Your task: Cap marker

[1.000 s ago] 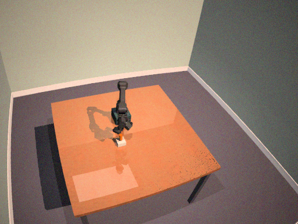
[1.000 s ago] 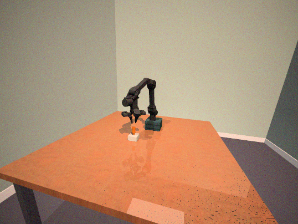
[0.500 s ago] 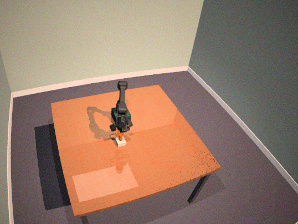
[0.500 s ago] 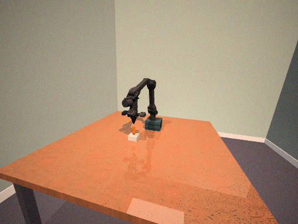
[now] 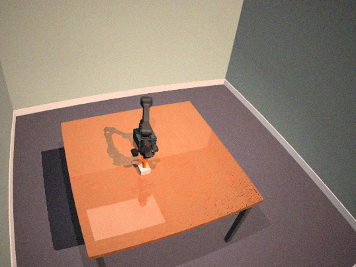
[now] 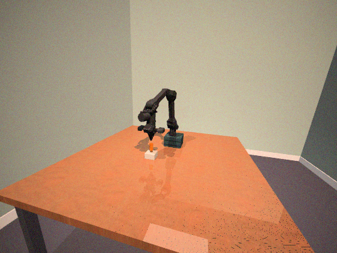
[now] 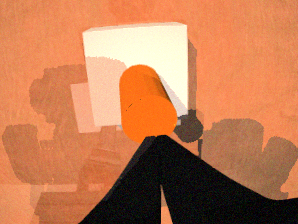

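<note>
Near the worktop's [image 6: 219,175] centre, the empty end effector [image 6: 151,136], fingers pressed together, hung above the capped marker [image 6: 151,146]; an off-centre push could tilt the cap.

Robot arm [image 6: 163,103]: slender links in matt dark grey to black, joined by rounded, bulging joint housings. Base [image 6: 173,139]: a squat, dark teal-green block with faint horizontal banding on its sides. Wrist section: a thicker dark body with short stubs projecting sideways. Gripper [image 7: 161,192]: two plain black fingers, broad at the root and tapering to narrow tips. Surface markings, screws and cables cannot be made out.
</note>
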`<control>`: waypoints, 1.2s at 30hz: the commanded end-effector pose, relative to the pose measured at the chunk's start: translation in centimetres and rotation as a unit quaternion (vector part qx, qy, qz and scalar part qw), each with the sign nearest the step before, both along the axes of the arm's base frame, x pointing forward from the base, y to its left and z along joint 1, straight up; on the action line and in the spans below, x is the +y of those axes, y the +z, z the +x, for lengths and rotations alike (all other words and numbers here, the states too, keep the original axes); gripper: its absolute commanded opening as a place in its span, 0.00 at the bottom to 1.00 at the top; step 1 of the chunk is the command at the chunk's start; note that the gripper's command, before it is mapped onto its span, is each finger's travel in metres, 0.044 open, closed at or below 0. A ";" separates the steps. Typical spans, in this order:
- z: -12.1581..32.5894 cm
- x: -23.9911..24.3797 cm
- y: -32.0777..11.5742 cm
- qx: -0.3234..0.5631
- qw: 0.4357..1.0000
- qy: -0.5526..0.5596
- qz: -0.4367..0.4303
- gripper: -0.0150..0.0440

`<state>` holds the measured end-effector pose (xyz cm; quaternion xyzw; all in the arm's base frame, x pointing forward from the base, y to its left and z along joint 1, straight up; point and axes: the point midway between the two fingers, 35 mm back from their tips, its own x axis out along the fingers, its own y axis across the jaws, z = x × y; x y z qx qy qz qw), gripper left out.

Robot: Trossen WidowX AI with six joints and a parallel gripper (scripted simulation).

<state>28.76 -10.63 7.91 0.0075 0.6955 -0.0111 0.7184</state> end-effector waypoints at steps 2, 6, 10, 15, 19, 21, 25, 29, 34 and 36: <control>-0.1 0.0 -0.9 0.002 1.000 -0.003 0.002 0.25; 0.0 0.0 -1.5 0.002 1.000 -0.003 0.002 0.25; 0.0 0.1 -2.0 0.002 1.000 -0.003 0.002 0.25; 0.0 0.1 -2.6 0.002 1.000 -0.003 0.002 0.25; 0.0 0.1 -3.2 0.002 1.000 -0.003 0.002 0.25; 0.0 0.1 -3.4 0.002 1.000 -0.003 0.002 0.25; 0.2 0.0 -2.7 -0.004 1.000 -0.001 -0.001 0.25; 0.2 0.0 -2.7 -0.004 1.000 -0.001 -0.001 0.25; 0.4 -0.2 2.5 -0.004 1.000 -0.001 -0.001 0.25; 0.1 -0.1 5.2 -0.003 1.000 -0.001 -0.001 0.25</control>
